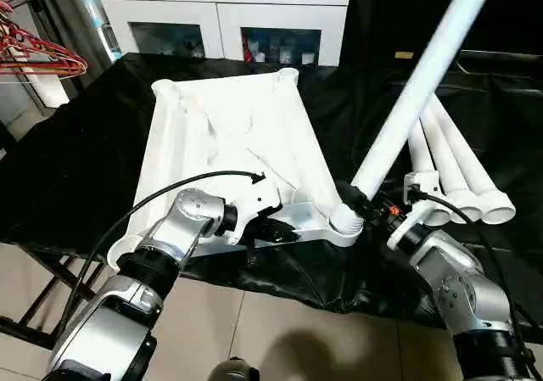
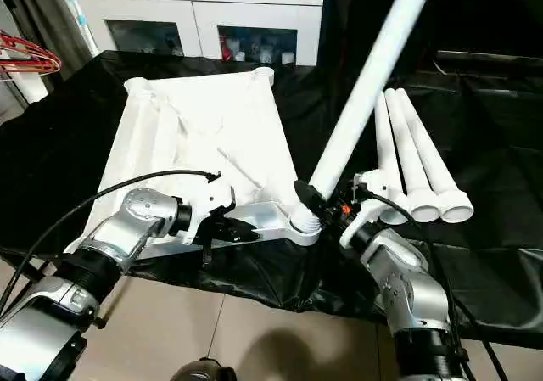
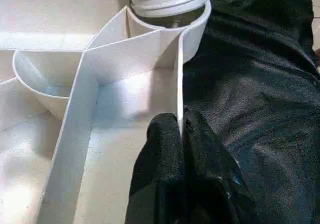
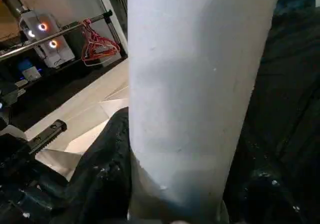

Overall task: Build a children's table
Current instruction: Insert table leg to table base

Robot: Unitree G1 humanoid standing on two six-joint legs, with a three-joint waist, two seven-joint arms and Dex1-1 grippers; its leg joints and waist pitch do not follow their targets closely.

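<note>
Left eye view: the table top lies underside up on the black cloth, ribs showing, with round sockets at its corners. At about 5 o'clock of the top, a leg stands tilted with its threaded end seated in the near corner socket. The right gripper is clamped on that leg just above the socket. The left gripper sits at the top's near edge, toward 9 o'clock of the socket. Three spare legs lie side by side at 3 o'clock of the top, well apart from it.

Right eye view: the same layout; the white cabinet stands at 12 o'clock behind the table.

Left wrist view: the left gripper's fingers are together, pinching the thin outer wall of the top, with the leg's threads at 12 o'clock.

Right wrist view: the leg runs between the black fingers, held fast.

The step in hand looks like fitting the first leg. Next, it likely needs bringing upright and turning until the threads bite, while the left gripper steadies the top.
</note>
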